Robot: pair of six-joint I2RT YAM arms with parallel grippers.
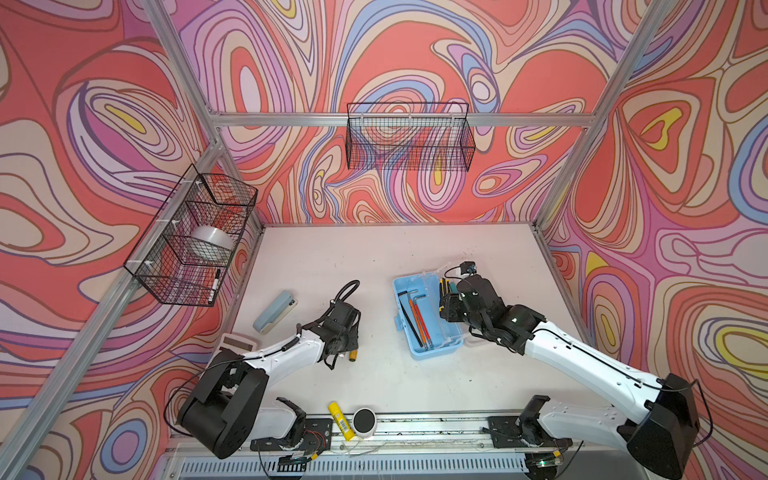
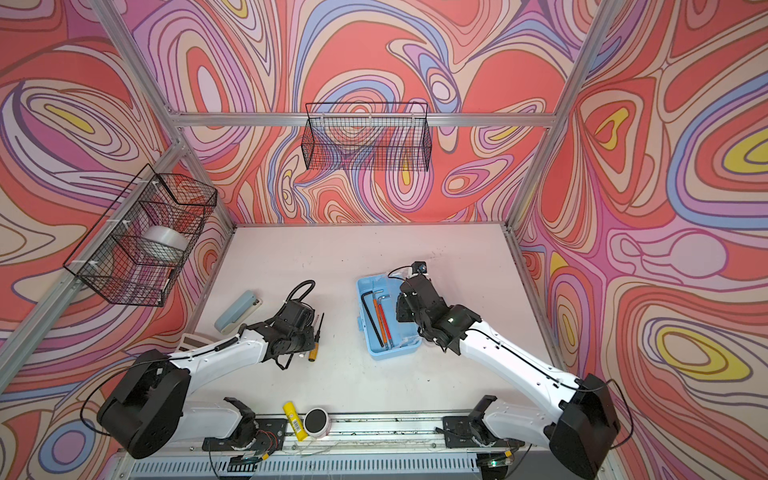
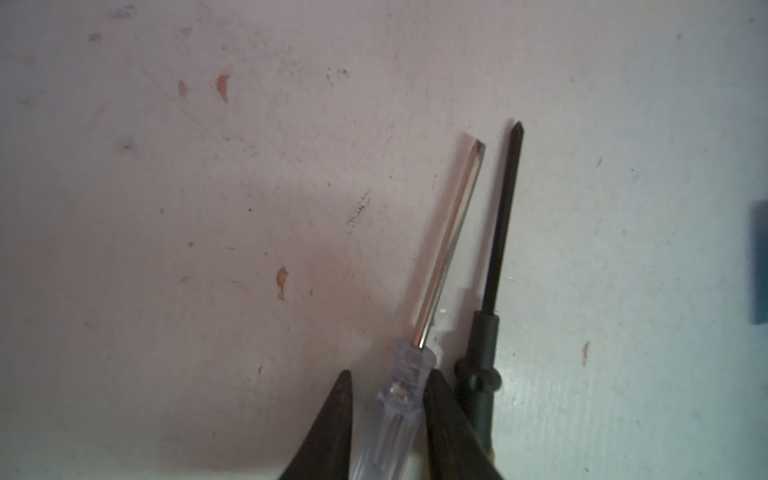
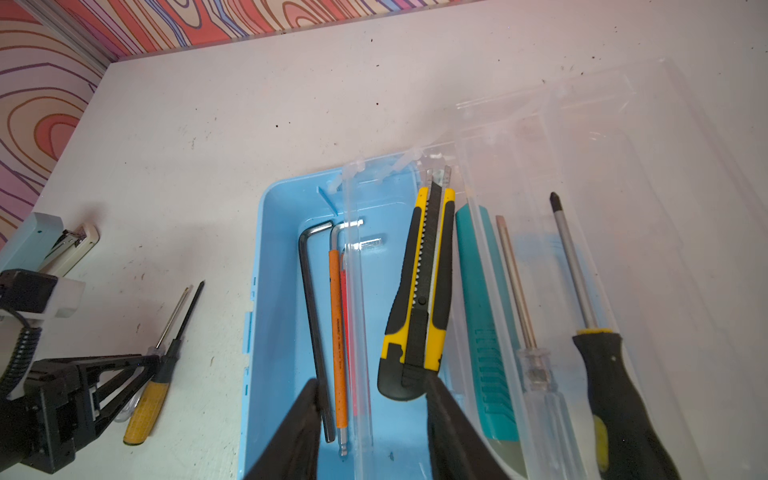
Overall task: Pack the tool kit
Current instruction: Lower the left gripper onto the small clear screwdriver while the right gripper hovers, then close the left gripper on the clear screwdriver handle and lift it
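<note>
Screwdrivers left of centre, case well apart

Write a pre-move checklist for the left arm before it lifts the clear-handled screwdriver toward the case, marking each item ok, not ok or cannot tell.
1. The blue case open: ok; its clear lid lies folded back alongside.
2. The left gripper straddles the clear-handled screwdriver: ok, a finger each side of its handle.
3. Grip firm: cannot tell.
4. Neighbour clear: not ok; the black-shafted screwdriver lies right beside one finger.
5. Drop zone free: not ok; the right gripper hangs open over the blue case.
6. Room inside: ok; bare floor beside the hex keys.
</note>
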